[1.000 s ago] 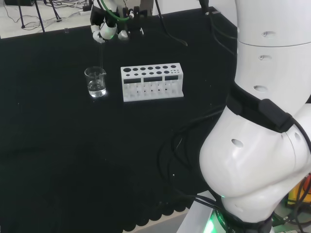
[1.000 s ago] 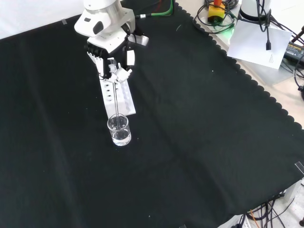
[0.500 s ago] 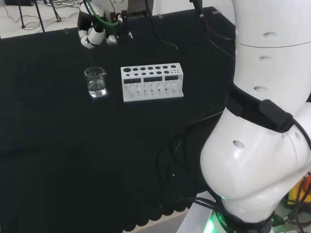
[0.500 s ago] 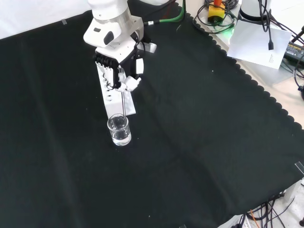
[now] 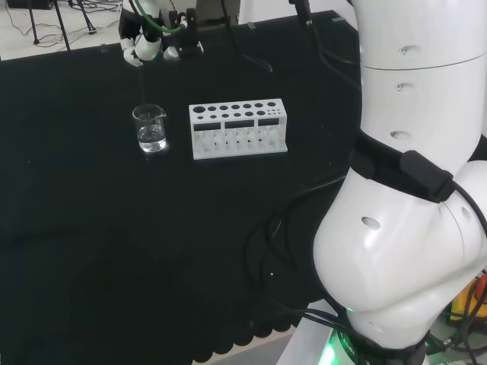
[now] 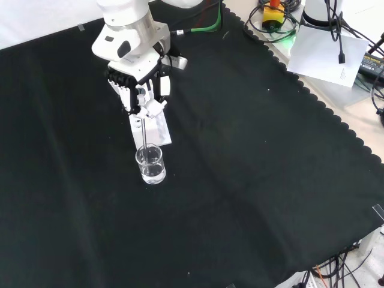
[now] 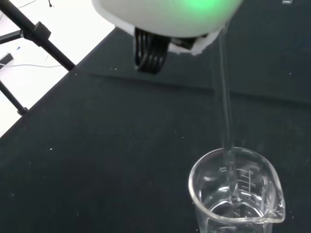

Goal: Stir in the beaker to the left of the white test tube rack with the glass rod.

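1. Robot hand (image 6: 139, 84) curled round the top of the glass rod (image 6: 146, 133) – rod hangs near upright.
2. Beaker (image 6: 150, 165) directly below the hand, beside the white rack (image 5: 238, 128) on the bench; rod tip inside, in the liquid.

My head camera looks over the arm from behind; my front camera faces down opposite. Both share the beaker (image 5: 150, 128) left of centre; wrist camera sits close above it.
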You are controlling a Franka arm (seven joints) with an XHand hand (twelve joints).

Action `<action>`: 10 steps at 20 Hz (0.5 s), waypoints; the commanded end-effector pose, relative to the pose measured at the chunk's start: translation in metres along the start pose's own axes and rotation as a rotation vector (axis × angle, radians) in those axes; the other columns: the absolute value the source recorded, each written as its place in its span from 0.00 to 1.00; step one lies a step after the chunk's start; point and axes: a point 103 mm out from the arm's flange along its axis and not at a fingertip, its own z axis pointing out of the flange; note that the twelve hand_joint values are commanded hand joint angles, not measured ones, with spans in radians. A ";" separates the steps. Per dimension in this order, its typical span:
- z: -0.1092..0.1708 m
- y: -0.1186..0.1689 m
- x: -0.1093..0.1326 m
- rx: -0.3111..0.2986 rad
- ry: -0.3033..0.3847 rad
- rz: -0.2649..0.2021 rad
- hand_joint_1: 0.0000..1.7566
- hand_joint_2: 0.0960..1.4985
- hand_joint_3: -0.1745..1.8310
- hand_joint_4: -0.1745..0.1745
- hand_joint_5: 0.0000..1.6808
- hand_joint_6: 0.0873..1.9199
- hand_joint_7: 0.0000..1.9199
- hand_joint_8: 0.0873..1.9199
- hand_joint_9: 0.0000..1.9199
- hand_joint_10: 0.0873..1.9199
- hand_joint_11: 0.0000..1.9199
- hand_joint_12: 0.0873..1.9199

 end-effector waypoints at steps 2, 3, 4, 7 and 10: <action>-0.007 -0.021 -0.006 0.000 -0.009 0.017 0.69 0.36 0.52 0.00 0.70 0.46 0.75 0.62 0.90 0.46 0.91 0.28; -0.010 -0.024 -0.003 -0.003 -0.013 0.013 0.69 0.36 0.52 0.00 0.70 0.46 0.75 0.62 0.90 0.46 0.91 0.28; -0.012 -0.027 0.000 -0.007 -0.018 0.011 0.69 0.36 0.52 0.00 0.70 0.46 0.75 0.62 0.90 0.46 0.91 0.28; -0.017 -0.032 0.002 -0.012 -0.029 0.014 0.69 0.36 0.52 0.00 0.70 0.46 0.75 0.62 0.90 0.46 0.91 0.28; -0.018 -0.035 0.002 -0.009 -0.044 0.020 0.69 0.36 0.52 0.00 0.70 0.46 0.75 0.62 0.90 0.46 0.91 0.28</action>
